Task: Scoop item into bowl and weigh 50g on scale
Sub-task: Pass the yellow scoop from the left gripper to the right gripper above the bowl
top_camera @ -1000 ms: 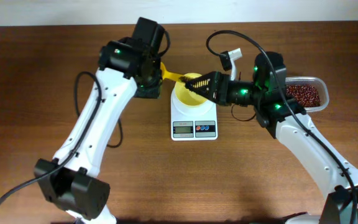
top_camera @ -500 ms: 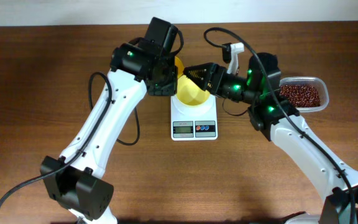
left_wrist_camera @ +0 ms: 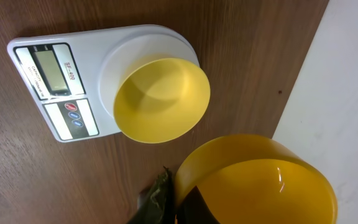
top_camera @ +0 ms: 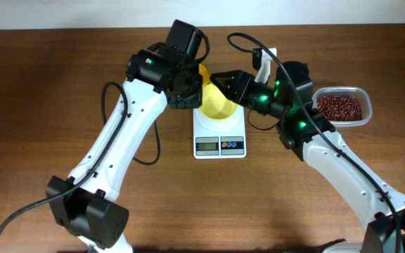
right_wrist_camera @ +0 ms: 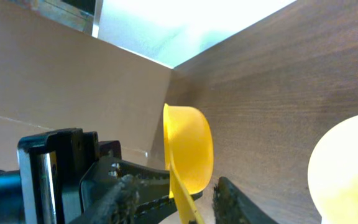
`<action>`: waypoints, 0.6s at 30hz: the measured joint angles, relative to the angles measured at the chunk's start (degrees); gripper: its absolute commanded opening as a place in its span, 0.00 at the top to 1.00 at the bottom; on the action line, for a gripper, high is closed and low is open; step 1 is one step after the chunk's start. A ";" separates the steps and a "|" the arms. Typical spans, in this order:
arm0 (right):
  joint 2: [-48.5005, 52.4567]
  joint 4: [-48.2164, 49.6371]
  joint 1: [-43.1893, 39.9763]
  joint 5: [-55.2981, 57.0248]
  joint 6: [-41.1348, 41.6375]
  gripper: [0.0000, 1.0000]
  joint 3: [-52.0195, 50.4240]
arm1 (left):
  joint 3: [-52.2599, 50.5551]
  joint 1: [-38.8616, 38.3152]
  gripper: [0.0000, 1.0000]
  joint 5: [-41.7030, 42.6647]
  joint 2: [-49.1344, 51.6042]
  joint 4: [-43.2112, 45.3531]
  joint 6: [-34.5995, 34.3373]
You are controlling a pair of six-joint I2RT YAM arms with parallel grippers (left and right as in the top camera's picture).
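**A:** What is the worktop (top_camera: 55, 70) like on the near side of the scale (top_camera: 220, 137)?

**B:** It is dark brown wood, matte, with a fine grain. The scale lies flat on it, with its grey display (left_wrist_camera: 50, 68) and red and blue buttons (left_wrist_camera: 73, 115) along its near edge.

**A:** And on top of the scale?

**B:** The pale yellow bowl (top_camera: 218, 107) stands upright on the round platform and covers most of it.

**A:** The claws?

**B:** Both hang just past the scale's far edge. The left claw (top_camera: 194, 86) reaches in from the scale's left. It pinches the bright yellow scoop (right_wrist_camera: 188, 152) near where the cup meets the handle, and the cup is tipped on its side. The right claw (top_camera: 217, 82) reaches in from the scale's right. Its fingers stand apart with the scoop's handle running between them and bare wood showing in the gap, so it grips nothing.

**A:** Where are the beans (top_camera: 339, 107)?

**B:** They are heaped in the clear tub (top_camera: 363, 95), well to the right of the scale on the same wood.

**A:** And farther back?

**B:** Beyond the scale the wood ends in a straight edge against a plain white surface (top_camera: 83, 14). The right wrist view also shows a flat tan panel (right_wrist_camera: 55, 81) rising from the wood, with bright light above it.
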 measured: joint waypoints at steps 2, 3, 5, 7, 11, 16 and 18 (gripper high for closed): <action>0.00 0.02 0.00 0.44 0.02 0.69 0.00 | 0.00 0.00 1.00 0.00 0.00 -0.02 -0.02; 0.00 0.02 0.00 0.48 0.02 0.75 0.00 | 0.00 0.00 1.00 0.02 0.00 0.00 -0.02; 0.00 0.00 0.00 0.72 0.09 0.82 0.00 | 0.00 0.00 1.00 0.42 0.00 0.00 -0.02; 0.00 -0.09 0.00 0.92 0.02 0.91 0.00 | 0.00 0.00 1.00 0.42 0.00 0.00 -0.02; 0.00 0.07 0.00 1.07 0.02 0.96 0.00 | 0.00 0.00 0.99 0.39 0.00 -0.02 -0.24; 0.00 -0.15 0.00 1.14 0.02 0.96 0.00 | 0.00 -0.02 0.01 0.61 0.00 0.00 -0.72; 0.00 -0.68 0.00 1.11 0.07 0.96 0.02 | 0.00 -0.07 0.01 0.63 0.00 0.00 -0.87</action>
